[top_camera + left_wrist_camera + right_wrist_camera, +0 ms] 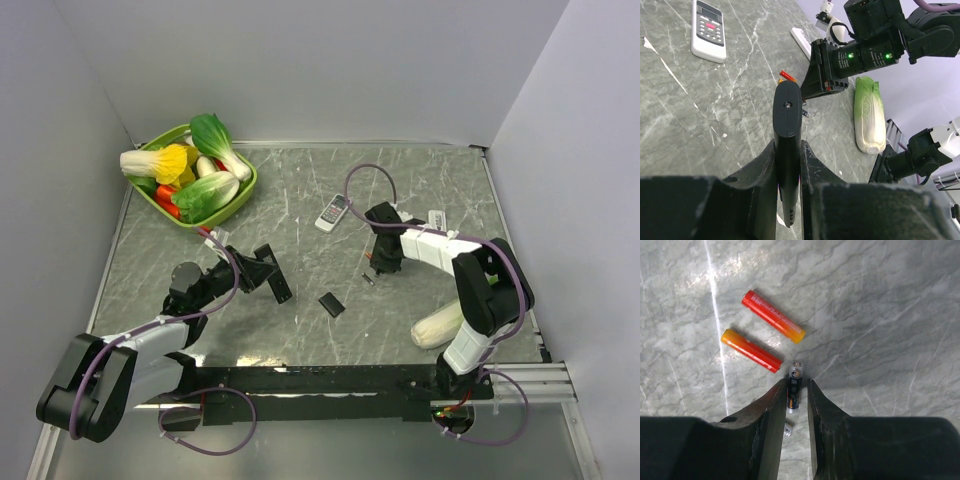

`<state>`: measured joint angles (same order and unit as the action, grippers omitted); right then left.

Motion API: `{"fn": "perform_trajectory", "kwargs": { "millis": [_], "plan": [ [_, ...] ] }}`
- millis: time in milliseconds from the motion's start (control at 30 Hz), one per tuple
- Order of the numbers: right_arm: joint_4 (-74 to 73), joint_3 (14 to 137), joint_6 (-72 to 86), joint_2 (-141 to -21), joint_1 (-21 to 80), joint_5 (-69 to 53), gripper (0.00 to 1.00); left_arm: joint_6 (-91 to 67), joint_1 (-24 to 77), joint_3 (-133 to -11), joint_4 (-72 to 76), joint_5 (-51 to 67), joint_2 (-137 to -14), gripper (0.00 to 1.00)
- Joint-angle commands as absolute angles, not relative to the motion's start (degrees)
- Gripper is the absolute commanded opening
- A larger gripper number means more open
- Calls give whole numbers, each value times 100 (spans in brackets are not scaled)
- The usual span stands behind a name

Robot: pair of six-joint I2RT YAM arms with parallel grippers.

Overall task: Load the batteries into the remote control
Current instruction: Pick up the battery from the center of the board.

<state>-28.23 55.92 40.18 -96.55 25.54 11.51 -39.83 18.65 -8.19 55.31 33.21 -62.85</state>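
Your right hand (796,383) is sitting with its fingers narrowly apart, one on each side of the dark battery (794,390), which is lying on the counter (880,315). I cannot tell whether they are pinching it. Your left hand (788,146) is clamping the black remote (787,115) by its edges, well apart from the batteries.

The risk is that the round cell is going to roll or squirt out if the fingers are catching it off-centre (the glossy counter is offering little friction). A sideways nudge would also scatter the two orange batteries (772,316) lying just beside it.

The counter is grey marbled stone, reflecting the light. Plain pale walls (300,70) are closing in on three sides, with a vegetable basket (245,190) occupying the far left corner.
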Motion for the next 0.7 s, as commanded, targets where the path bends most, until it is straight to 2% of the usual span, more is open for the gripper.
{"fn": "perform_trajectory", "kwargs": {
  "millis": [0,367,533,667],
  "plan": [
    [-2760,5563,3929,-9598,2347,1266,31,-3902,1898,-1020,5766,3437,-6214,1],
    [-2698,5555,3788,-9659,2294,1099,26,-3911,1916,-1011,5827,3410,-6249,1],
    [-2698,5388,3648,-9396,2285,1204,11,-4016,1934,-984,5993,3401,-6258,1],
    [-2444,5160,3254,-8669,2407,1291,0,-4280,1934,-879,6441,3314,-6398,1]
  ]
}}
